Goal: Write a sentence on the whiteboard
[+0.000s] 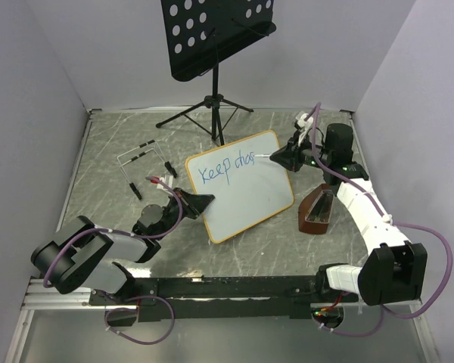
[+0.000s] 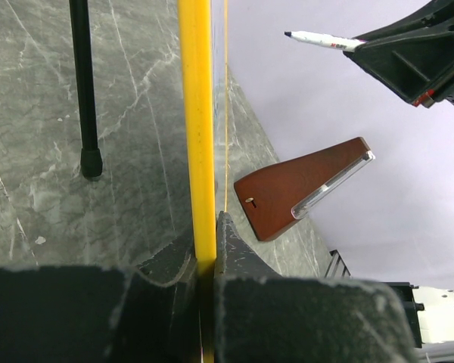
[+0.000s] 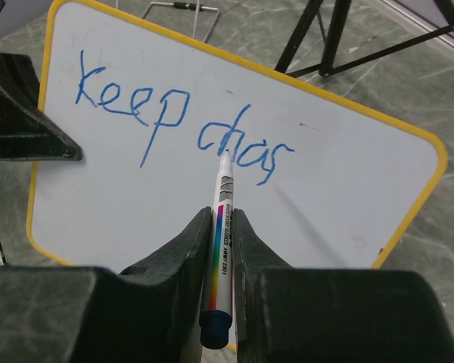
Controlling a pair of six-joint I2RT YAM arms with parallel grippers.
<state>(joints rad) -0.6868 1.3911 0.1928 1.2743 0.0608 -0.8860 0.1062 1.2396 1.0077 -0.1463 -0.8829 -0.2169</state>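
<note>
The whiteboard [image 1: 246, 189], white with a thin orange frame, stands tilted in mid-table. My left gripper [image 1: 200, 203] is shut on its left edge; the yellow frame [image 2: 197, 128] runs between the fingers in the left wrist view. Blue lettering [image 1: 225, 168] on the board reads "Keep chas" [image 3: 183, 121]. My right gripper [image 1: 286, 157] is shut on a white marker [image 3: 222, 234] with a rainbow stripe and blue end. The marker tip [image 3: 226, 156] is by the board near the word "chas". The marker also shows in the left wrist view [image 2: 321, 39].
A black perforated music stand [image 1: 216, 34] with tripod legs [image 1: 204, 113] stands at the back. A brown wooden metronome [image 1: 318, 209] sits right of the board. A wire rack [image 1: 140, 159] lies left of the board.
</note>
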